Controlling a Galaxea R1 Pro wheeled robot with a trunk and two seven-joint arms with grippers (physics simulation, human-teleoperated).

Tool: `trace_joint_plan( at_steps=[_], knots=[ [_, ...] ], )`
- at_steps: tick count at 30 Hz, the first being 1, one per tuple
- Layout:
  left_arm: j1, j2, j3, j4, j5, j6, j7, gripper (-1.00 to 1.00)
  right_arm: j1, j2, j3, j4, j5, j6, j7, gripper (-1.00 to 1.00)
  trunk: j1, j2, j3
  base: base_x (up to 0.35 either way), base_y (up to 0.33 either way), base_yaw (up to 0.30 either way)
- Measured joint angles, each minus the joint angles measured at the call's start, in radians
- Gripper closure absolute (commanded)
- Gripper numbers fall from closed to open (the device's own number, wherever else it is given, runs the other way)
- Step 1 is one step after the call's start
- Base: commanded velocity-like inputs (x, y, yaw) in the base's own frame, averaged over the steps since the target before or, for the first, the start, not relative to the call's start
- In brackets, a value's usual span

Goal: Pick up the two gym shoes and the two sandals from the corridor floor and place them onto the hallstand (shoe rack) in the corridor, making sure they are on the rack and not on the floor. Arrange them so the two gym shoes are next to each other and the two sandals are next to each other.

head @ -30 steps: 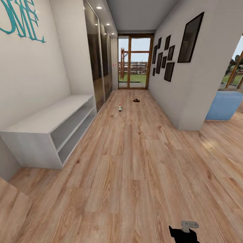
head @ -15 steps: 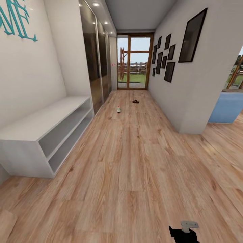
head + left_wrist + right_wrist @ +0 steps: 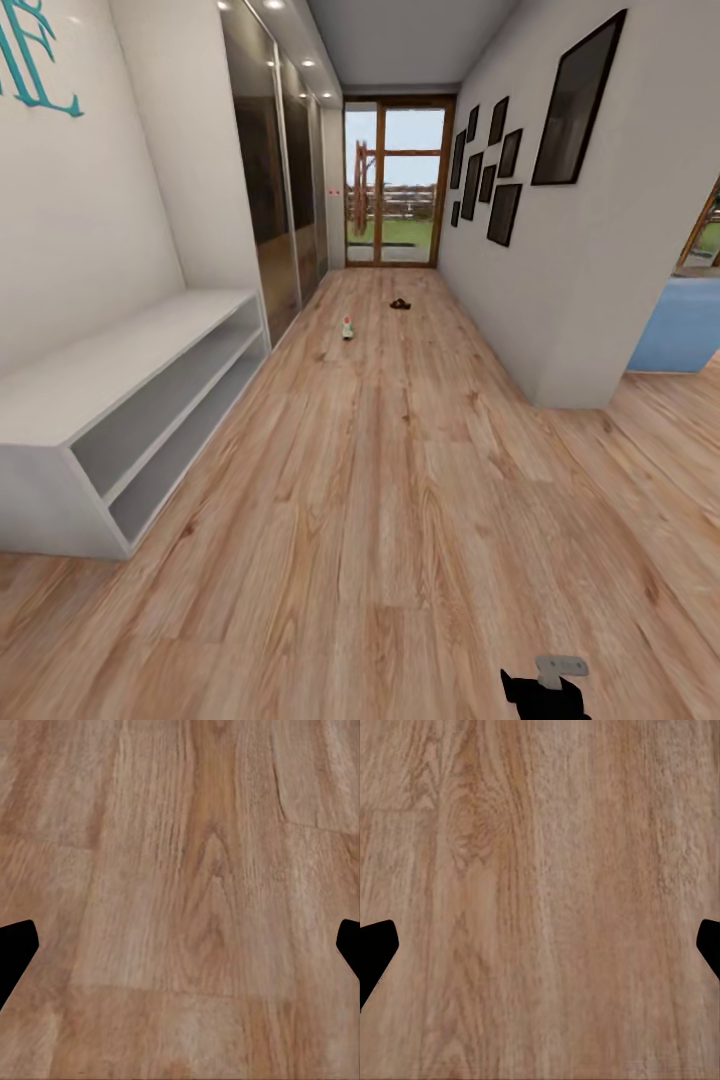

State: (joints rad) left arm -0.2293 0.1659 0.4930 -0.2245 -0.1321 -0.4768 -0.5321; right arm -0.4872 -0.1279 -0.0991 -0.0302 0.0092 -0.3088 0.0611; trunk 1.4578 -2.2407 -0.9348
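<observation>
Left gripper (image 3: 180, 945): two black fingertips sit at opposite edges of the left wrist view, spread wide and holding nothing; bare plank floor (image 3: 187, 870) lies between and beyond them.
Right gripper (image 3: 540, 945): fingertips likewise far apart, released, with nothing but wood grain between them; in the head view a black and grey part of the right arm (image 3: 545, 685) shows low over the floor.
Gym shoe (image 3: 347, 328): one white sneaker with a green and red touch, far ahead of both grippers down the corridor, on the floor and slightly toward the left-arm side.
Sandals (image 3: 400, 303): a small dark brown shape farther ahead than the sneaker, on the floor; too small to tell whether it is one or two.
White bench (image 3: 120, 400): plain, two open shelf levels, against the wall on the left-arm side, much nearer than the shoes.
Corridor end: glazed wooden door (image 3: 392, 185), well beyond the sandals.
Right wall: dark picture frames (image 3: 575, 100).
</observation>
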Motion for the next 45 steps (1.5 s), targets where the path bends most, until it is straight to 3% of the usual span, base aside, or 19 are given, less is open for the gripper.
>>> trace_joint_plan(
  at_steps=[45],
  knots=[
    [0.000,0.000,0.000,-0.001,0.000,0.000,0.000,-1.00,0.000,0.000,0.000,0.000,-0.001,-0.001,0.000,-1.00,0.000,0.000,0.000,0.326,-0.108,0.000]
  ],
)
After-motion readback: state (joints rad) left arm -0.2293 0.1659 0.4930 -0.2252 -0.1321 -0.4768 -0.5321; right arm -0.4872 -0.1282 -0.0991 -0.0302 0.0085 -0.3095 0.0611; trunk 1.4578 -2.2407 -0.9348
